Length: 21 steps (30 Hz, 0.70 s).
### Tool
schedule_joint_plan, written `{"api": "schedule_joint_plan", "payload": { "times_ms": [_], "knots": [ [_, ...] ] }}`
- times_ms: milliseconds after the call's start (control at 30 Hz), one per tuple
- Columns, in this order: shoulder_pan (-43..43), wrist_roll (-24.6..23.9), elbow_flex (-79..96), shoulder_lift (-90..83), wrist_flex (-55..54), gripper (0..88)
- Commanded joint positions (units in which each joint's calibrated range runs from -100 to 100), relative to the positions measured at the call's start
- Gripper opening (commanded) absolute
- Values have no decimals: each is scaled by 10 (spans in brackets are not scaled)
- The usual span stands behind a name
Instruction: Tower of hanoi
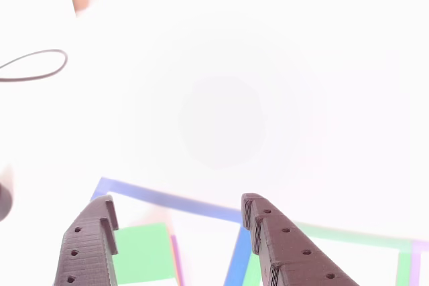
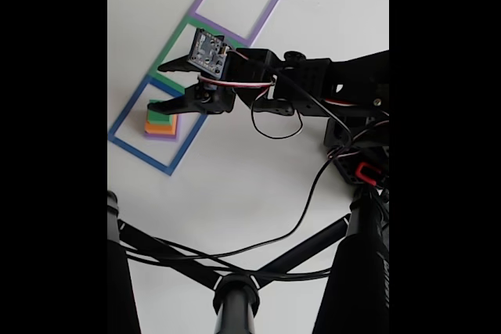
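Other view: the two dark printed fingers [image 1: 87,246] of the gripper [image 1: 177,216] are spread apart with nothing between them. Below them lies the green square top block [image 1: 141,252] of the foam stack, nearer the left finger, inside the blue tape outline [image 1: 167,199]. The white table [image 1: 268,98] beyond has a dark cable loop at the left.

Fixed view: the gripper [image 2: 168,87] hovers above the stack [image 2: 160,125], green on orange on purple, inside the blue outline [image 2: 125,145]. The green outline [image 2: 168,46] and purple outline [image 2: 262,17] adjoin it; the descent looks unobstructed.

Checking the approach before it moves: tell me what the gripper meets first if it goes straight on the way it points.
Probably the green top block of the stack inside the blue outline: the open gripper hangs just above it. Depth is unclear, though.
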Motion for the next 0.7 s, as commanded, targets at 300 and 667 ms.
{"api": "schedule_joint_plan", "payload": {
  "times_ms": [300,667],
  "knots": [
    [86,0,-338,-169,602,1],
    [137,0,-636,-142,900,1]
  ]
}}
